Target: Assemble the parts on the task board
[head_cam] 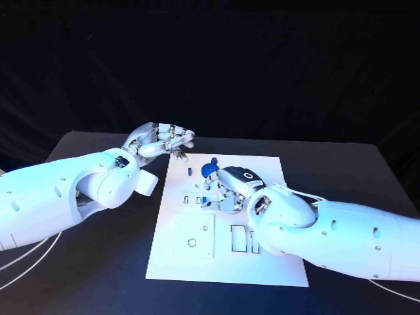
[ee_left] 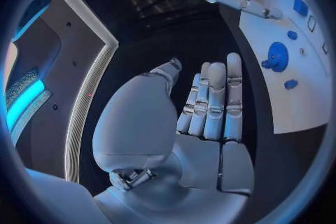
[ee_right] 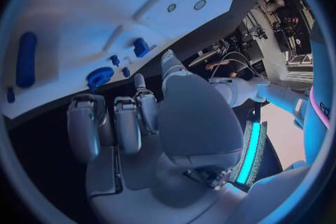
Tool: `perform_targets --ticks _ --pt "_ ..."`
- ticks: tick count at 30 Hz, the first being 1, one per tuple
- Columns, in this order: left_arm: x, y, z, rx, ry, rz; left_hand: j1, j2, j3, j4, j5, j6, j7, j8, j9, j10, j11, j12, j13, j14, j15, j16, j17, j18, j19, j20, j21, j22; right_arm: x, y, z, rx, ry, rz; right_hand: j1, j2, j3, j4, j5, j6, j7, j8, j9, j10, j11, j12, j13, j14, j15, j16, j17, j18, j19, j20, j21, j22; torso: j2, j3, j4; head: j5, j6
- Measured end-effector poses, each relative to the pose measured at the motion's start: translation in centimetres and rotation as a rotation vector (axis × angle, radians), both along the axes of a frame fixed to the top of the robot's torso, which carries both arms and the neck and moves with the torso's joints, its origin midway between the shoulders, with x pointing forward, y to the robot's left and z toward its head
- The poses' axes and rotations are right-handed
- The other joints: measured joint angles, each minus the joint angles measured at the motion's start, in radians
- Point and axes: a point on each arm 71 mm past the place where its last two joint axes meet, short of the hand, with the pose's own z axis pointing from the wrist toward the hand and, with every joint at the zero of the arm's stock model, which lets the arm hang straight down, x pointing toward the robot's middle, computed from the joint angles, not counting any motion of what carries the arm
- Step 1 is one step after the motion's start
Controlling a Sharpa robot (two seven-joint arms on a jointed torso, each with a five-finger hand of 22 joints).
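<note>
The white task board [head_cam: 231, 226] lies mid-table. A blue gear [head_cam: 208, 170] sits near its far edge, with small blue parts [head_cam: 199, 199] by the slots. My right hand [head_cam: 233, 188] hovers over the board's far half just right of the gear, fingers bent down, nothing in them. In the right wrist view the hand [ee_right: 129, 123] is below the gear [ee_right: 100, 75], a blue cylinder [ee_right: 27, 59] and a blue block [ee_right: 141, 46]. My left hand [head_cam: 163, 141] is raised off the board's far left corner, its fingers [ee_left: 213, 103] straight and empty, with the gear [ee_left: 278, 56] to one side.
The near half of the board has cut-out recesses [head_cam: 240, 237] and a raised square plate [head_cam: 193, 237]. Black table [head_cam: 96, 275] surrounds the board. My left forearm [head_cam: 87, 187] crosses the table's left side, and the right forearm [head_cam: 342, 236] covers the board's right edge.
</note>
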Motion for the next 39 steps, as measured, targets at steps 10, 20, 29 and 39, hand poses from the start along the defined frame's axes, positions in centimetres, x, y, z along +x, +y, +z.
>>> perform_targets --ticks 10,20,29,39 --pt "0.5 1.2 -1.6 0.288 0.098 -0.027 -0.077 0.063 -0.17 0.045 0.004 -0.001 -0.047 0.232 0.215 -0.049 -0.053 0.822 0.692 0.221 -0.046 0.45 0.426 -0.039 0.211 -0.047 0.466 0.506 0.7 -6.2 4.3 0.085 0.018 0.0 0.039 0.016 0.0 0.0 0.019 -0.006 0.001 0.008 -0.001 -0.017 0.003 -0.008 0.0 0.0 0.0 -0.012 0.0 0.014 0.0 0.007 -0.042 0.0 -0.01 0.0039 -0.0081 0.009 -0.012" --pt "0.6 -0.5 -1.6 0.691 0.192 -0.168 -0.17 0.111 -0.245 0.047 0.004 0.019 -0.08 0.325 0.323 0.033 -0.079 0.938 0.825 0.228 -0.068 0.483 0.426 -0.062 0.279 -0.066 0.555 0.628 1.6 -10.8 5.5 0.233 0.099 -0.047 0.071 0.031 0.006 -0.003 0.105 -0.006 0.001 0.027 0.0 -0.017 0.003 -0.008 0.0 0.0 0.0 -0.012 0.0 0.014 0.0 0.007 -0.058 0.0 -0.02 0.0113 -0.0058 0.018 -0.026" --pt "1.0 -3.2 -2.4 0.941 0.243 -0.243 -0.199 0.146 -0.293 0.05 0.004 -0.006 -0.09 0.357 0.389 0.05 -0.088 0.957 0.85 0.226 -0.076 0.488 0.426 -0.062 0.297 -0.076 0.574 0.661 3.3 -13.1 5.6 0.278 0.121 -0.121 0.071 0.031 0.007 -0.001 0.105 -0.006 0.001 0.027 0.0 -0.017 0.004 -0.008 0.0 0.0 0.0 -0.012 0.0 0.014 0.0 0.007 -0.059 0.0 -0.023 0.0145 -0.0022 0.023 -0.033" --pt "1.7 -5.4 -2.9 1.099 0.29 -0.3 -0.225 0.161 -0.325 0.05 0.004 -0.019 -0.085 0.35 0.403 0.031 -0.083 0.942 0.828 0.226 -0.076 0.488 0.426 -0.062 0.297 -0.076 0.574 0.662 4.0 -13.8 5.5 0.289 0.13 -0.15 0.071 0.031 0.007 -0.001 0.109 -0.006 0.001 0.027 0.0 -0.017 0.004 -0.008 0.0 0.0 0.0 -0.012 0.0 0.014 0.0 0.007 -0.065 0.0 -0.022 0.015 -0.0026 0.023 -0.037"
